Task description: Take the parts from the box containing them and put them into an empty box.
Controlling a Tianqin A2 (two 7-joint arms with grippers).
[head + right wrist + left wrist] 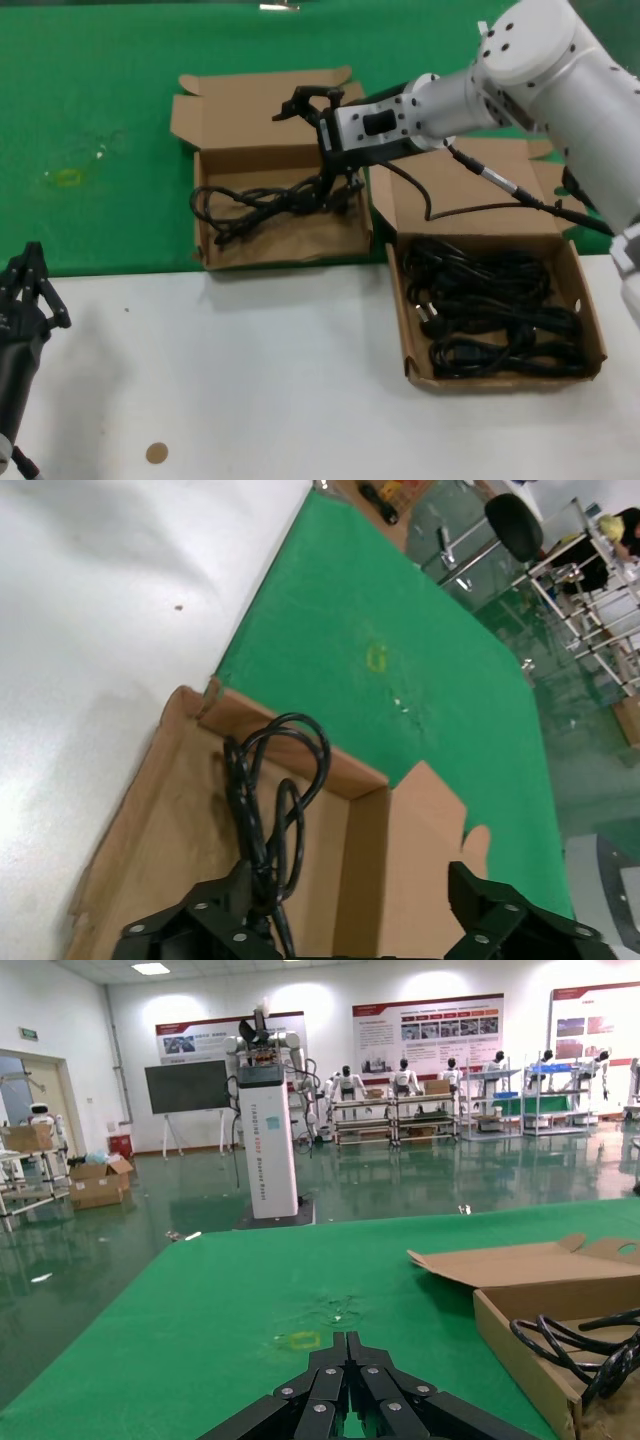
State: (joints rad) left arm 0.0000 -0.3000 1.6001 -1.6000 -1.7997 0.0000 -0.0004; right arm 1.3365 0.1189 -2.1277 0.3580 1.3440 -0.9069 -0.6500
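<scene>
Glossy green hall floor (150, 1230), white walls with posters (428, 1030), shelving racks (400, 1110), ceiling lights (150, 968)

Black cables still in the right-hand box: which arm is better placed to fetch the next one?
Right. The right gripper hangs over the left box, beside the full box of black cables. The left gripper is raised at the table's near left edge.

Head view: right gripper (318, 140) lies over the left-hand box (215, 255); part of the black cable bundle (250, 205) is covered by its fingers, so grip on the cable cannot be confirmed. Right-hand box (595, 330): lid partly hidden behind the arm. Left gripper (25, 290) is cut by the left edge. Right wrist view: fingertips are in view at the picture's lower edge. Left wrist view: box (520, 1335) and cable cut at right.
</scene>
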